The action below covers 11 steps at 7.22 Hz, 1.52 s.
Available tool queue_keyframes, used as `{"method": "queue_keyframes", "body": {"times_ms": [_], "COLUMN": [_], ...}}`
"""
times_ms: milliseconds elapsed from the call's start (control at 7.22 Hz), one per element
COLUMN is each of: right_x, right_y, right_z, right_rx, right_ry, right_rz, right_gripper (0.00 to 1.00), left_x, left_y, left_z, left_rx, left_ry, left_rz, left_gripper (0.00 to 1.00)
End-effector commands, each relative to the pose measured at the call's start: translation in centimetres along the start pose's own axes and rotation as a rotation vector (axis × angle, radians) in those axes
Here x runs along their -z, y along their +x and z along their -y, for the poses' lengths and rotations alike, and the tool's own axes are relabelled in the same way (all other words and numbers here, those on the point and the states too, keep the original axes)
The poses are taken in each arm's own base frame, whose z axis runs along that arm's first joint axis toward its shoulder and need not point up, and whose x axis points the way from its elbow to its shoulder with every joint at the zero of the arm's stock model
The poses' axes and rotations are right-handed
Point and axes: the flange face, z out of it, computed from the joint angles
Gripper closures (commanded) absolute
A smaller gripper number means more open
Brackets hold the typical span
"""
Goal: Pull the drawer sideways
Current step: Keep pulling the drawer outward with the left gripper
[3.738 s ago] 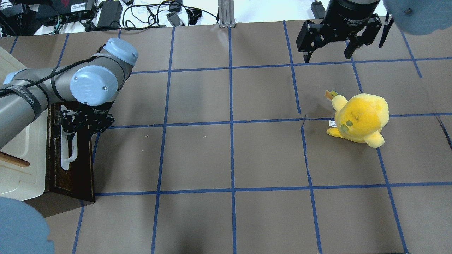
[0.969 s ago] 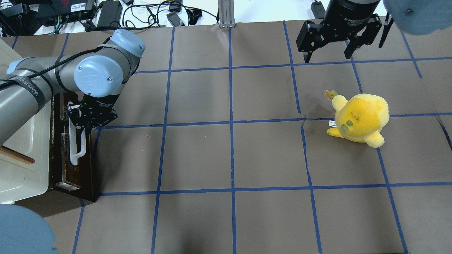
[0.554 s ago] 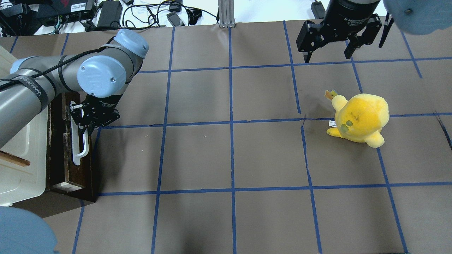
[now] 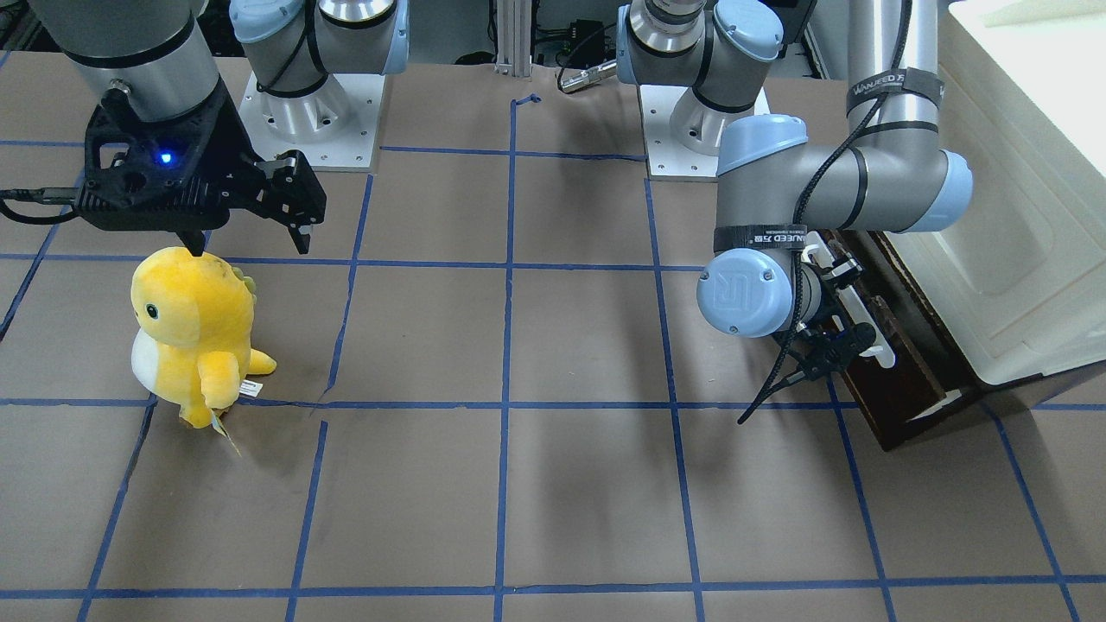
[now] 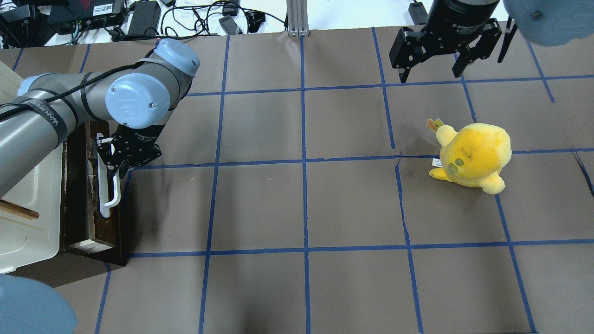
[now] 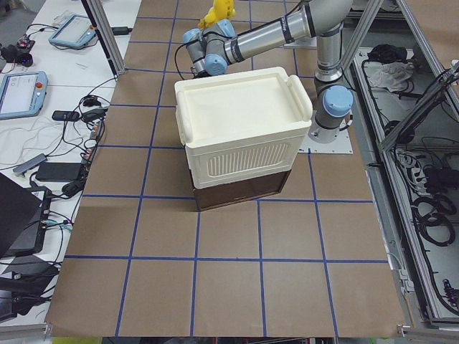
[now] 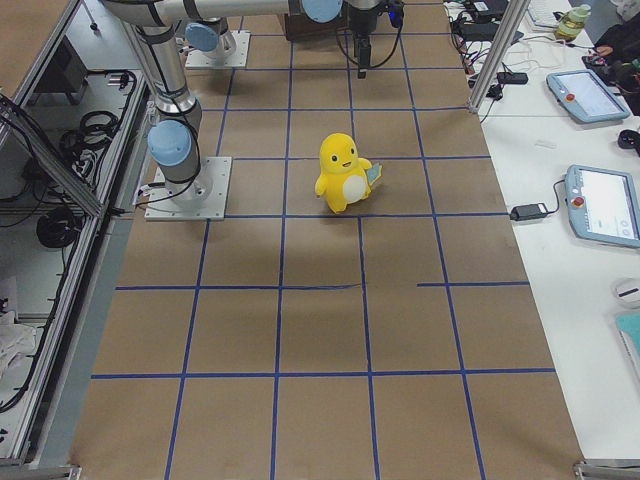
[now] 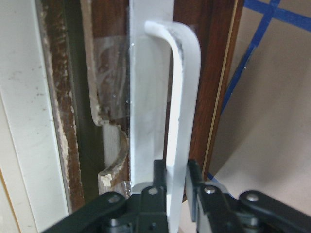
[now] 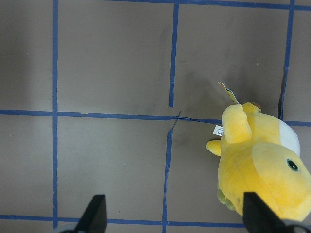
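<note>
Left gripper [image 8: 176,182]: fingers [image 8: 159,175] clamped on the white bar handle [image 8: 184,92], lower centre of the wrist view. The dark drawer [image 5: 88,222] behind it juts from the cream cabinet [image 5: 28,218] at the overhead view's left edge. Right gripper [image 5: 430,78], upper right, is spread wide, up-frame of the yellow plush [image 5: 473,155].

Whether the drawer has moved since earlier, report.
Yes. The drawer slid out rightward from the cream cabinet, toward the blue tape line.

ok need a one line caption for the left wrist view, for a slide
Left gripper shut on the white bar handle of the dark brown drawer, cream cabinet alongside.
</note>
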Motion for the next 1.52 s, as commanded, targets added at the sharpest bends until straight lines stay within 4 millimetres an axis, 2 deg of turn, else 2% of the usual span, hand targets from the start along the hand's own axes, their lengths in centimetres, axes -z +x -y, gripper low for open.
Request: {"method": "queue_keyframes", "body": {"times_ms": [0,1385], "right_x": [0.0,0.0], "right_y": [0.0,0.0], "right_z": [0.0,0.0], "right_rx": [-0.001,-0.001], "right_ry": [0.000,0.000], "right_rz": [0.001,-0.001], "right_gripper": [0.00,0.00], "left_x": [1.0,3.6], "left_y": [0.8,2.5], "left_z": [-0.5,-2.0], "left_rx": [-0.002,-0.015], "left_ry": [0.011,0.042], "left_rz": [-0.013,-0.048], "left_gripper": [0.90,0.87]}}
